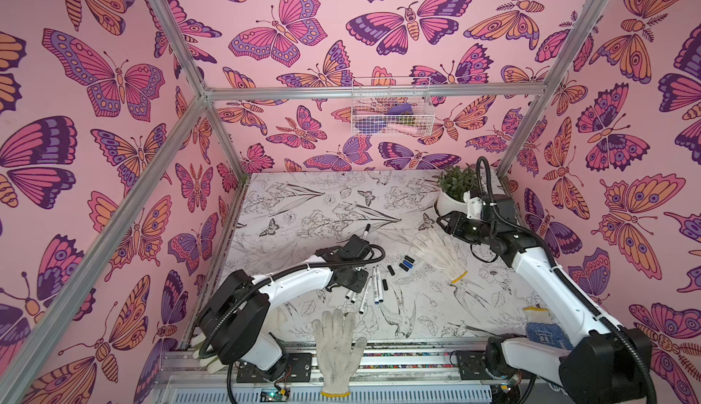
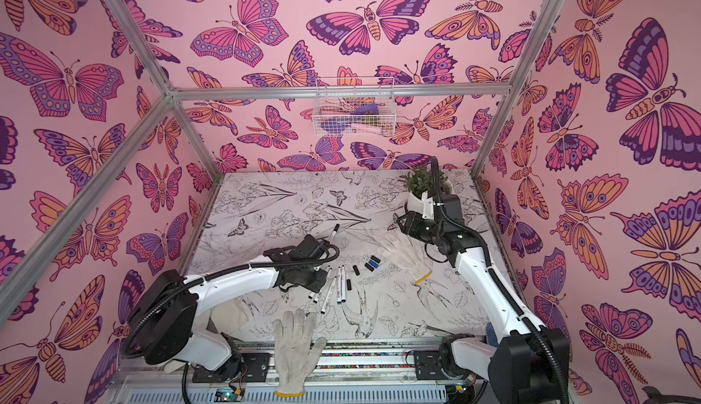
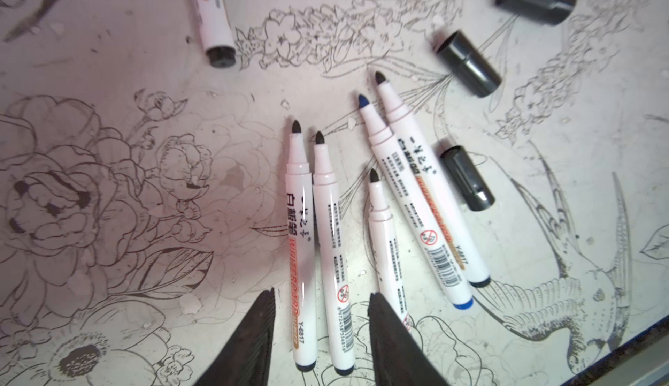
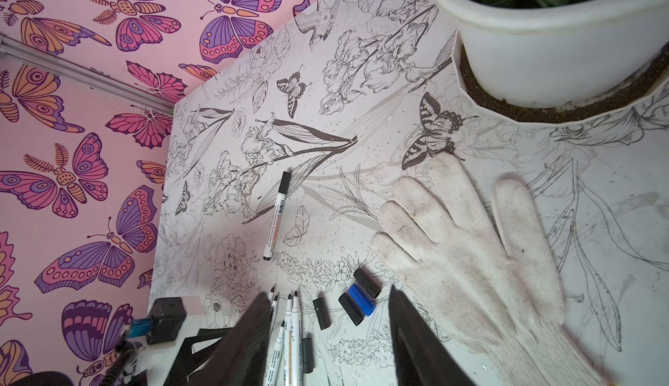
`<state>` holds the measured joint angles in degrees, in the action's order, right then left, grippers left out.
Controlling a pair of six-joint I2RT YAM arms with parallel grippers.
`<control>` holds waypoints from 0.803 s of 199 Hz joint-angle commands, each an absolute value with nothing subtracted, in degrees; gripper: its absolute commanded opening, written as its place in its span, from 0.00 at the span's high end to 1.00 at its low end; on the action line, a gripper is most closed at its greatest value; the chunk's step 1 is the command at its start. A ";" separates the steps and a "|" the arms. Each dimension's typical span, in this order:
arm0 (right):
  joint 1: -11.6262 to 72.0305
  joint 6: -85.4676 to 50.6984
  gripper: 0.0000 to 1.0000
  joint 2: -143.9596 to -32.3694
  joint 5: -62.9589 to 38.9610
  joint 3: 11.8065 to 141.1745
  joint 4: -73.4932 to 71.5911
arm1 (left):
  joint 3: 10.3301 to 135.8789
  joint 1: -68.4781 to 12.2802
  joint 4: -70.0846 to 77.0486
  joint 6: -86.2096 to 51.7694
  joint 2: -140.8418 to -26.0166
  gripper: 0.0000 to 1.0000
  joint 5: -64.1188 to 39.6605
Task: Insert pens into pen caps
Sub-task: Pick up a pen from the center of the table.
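Five bare pens (image 3: 300,243), one capped pen (image 4: 277,221) — five loose caps (image 4: 321,313).

**A:** so where's everything on the table (image 1: 322,201)?

**B:** five pens (image 3: 327,243) bunched front-left of centre, tips pointing back. capped pen (image 4: 277,221) sits alone behind them. caps (image 4: 360,299) are just right of the bunch: two singles, then three touching side by side.

**A:** anything else?

**B:** right glove (image 1: 436,250) is just past the caps, front glove (image 1: 335,345) hangs over the front edge. pot (image 1: 447,205) is back right.
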<state>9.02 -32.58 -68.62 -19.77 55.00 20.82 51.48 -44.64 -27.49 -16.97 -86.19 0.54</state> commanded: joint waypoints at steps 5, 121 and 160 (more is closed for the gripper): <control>9.05 -31.39 0.46 -68.80 -20.46 54.93 21.03 | 49.27 -44.56 -27.43 -17.59 -85.94 0.55 2.17; 8.97 -31.44 0.46 -68.57 -20.48 54.84 21.18 | 47.56 -44.38 -26.58 -19.07 -90.56 0.60 3.15; 9.02 -31.40 0.46 -68.71 -20.75 54.84 21.15 | 46.87 -44.38 -26.49 -19.69 -91.97 0.62 3.43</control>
